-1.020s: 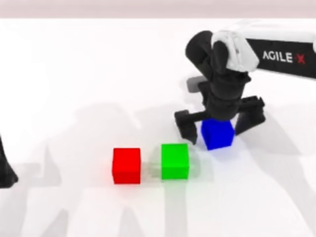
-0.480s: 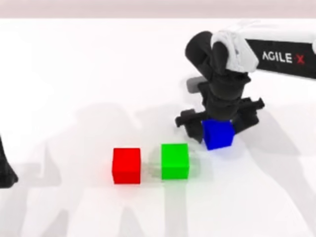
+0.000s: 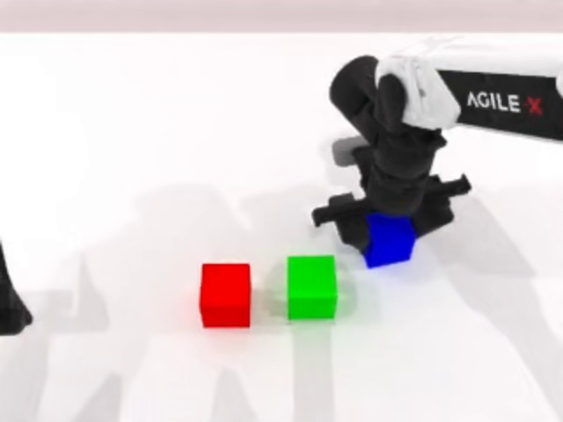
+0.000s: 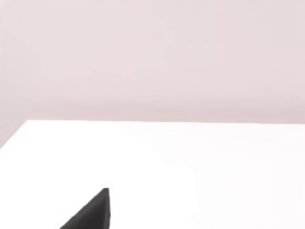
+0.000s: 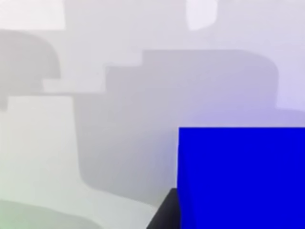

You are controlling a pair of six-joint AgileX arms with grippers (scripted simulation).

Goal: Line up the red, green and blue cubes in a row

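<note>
A: What sort of place is this?

B: Rendered sim scene, not a real room. The plain white matte tabletop (image 3: 132,132) fills nearly the whole top frame and carries only soft, stacked grey shadows, lower centre.

A: Anything behind it?

B: A flat, featureless pale pinkish backdrop (image 3: 176,13) in a strip along the top edge; it also fills the upper half of the left wrist frame.

A: Other tells?

B: The glossy black-and-white robot arm with "AGILE X" lettering (image 3: 506,101), upper right, looks untextured. So do the three solid-colour blocks, centre.
</note>
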